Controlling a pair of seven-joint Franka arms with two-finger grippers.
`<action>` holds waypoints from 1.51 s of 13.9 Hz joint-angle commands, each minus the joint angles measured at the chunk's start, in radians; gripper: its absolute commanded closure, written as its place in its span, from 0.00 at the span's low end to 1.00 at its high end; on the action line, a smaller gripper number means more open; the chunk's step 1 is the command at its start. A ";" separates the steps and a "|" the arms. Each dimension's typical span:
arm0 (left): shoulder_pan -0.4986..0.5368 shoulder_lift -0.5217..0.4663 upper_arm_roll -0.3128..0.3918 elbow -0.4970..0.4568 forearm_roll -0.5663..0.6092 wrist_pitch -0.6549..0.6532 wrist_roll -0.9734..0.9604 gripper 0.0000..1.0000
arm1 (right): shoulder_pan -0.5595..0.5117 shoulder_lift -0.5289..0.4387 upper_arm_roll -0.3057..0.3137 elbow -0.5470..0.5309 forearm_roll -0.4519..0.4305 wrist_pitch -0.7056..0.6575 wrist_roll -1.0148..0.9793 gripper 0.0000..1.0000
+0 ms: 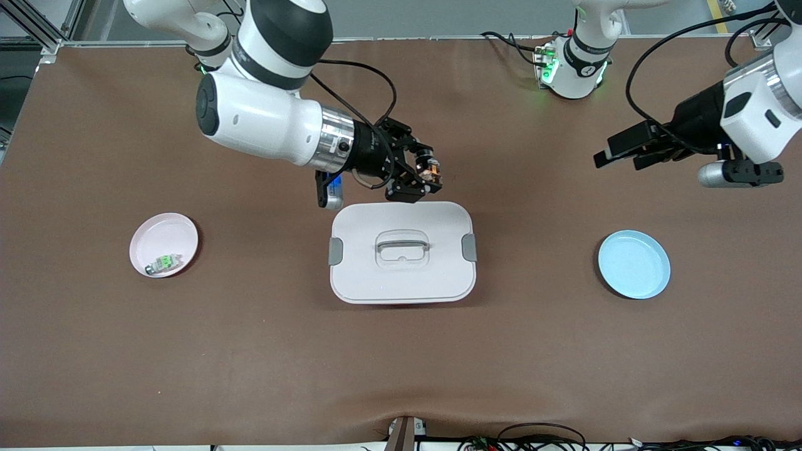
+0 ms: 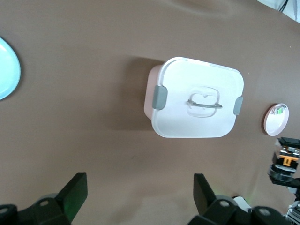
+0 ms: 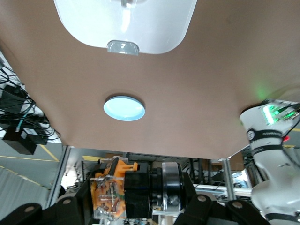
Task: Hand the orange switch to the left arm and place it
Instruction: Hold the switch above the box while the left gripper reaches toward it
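Observation:
The orange switch (image 1: 428,170), a small black block with an orange and clear end, is clamped in my right gripper (image 1: 421,178). That gripper hangs over the table beside the edge of the white box (image 1: 401,252) that faces the arms' bases. The right wrist view shows the orange switch (image 3: 115,192) held crosswise in my right gripper (image 3: 136,201), with the box (image 3: 126,23) below. My left gripper (image 1: 617,153) is open and empty, up in the air toward the left arm's end of the table. In the left wrist view, my left gripper (image 2: 140,192) frames bare mat, with the box (image 2: 197,98) farther off.
A blue plate (image 1: 633,264) lies toward the left arm's end. A pink plate (image 1: 164,244) toward the right arm's end holds a green-and-grey component (image 1: 164,263). The box has a grey clip (image 1: 336,250) at each end. Brown mat surrounds everything.

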 commanded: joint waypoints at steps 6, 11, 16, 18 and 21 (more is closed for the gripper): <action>-0.096 0.037 -0.032 -0.001 -0.050 0.069 0.088 0.00 | 0.038 0.042 -0.012 0.037 0.022 0.033 0.031 0.71; -0.127 0.100 -0.041 -0.006 -0.195 0.136 0.170 0.00 | 0.038 0.046 -0.012 0.037 0.021 0.032 0.014 0.71; -0.159 0.137 -0.079 -0.036 -0.271 0.243 0.169 0.09 | 0.040 0.049 -0.014 0.035 0.016 0.030 0.011 0.71; -0.194 0.131 -0.083 -0.067 -0.274 0.282 0.153 0.12 | 0.040 0.050 -0.014 0.034 0.015 0.030 0.005 0.71; -0.204 0.128 -0.084 -0.089 -0.274 0.285 0.153 0.20 | 0.040 0.050 -0.012 0.034 0.018 0.030 -0.013 0.71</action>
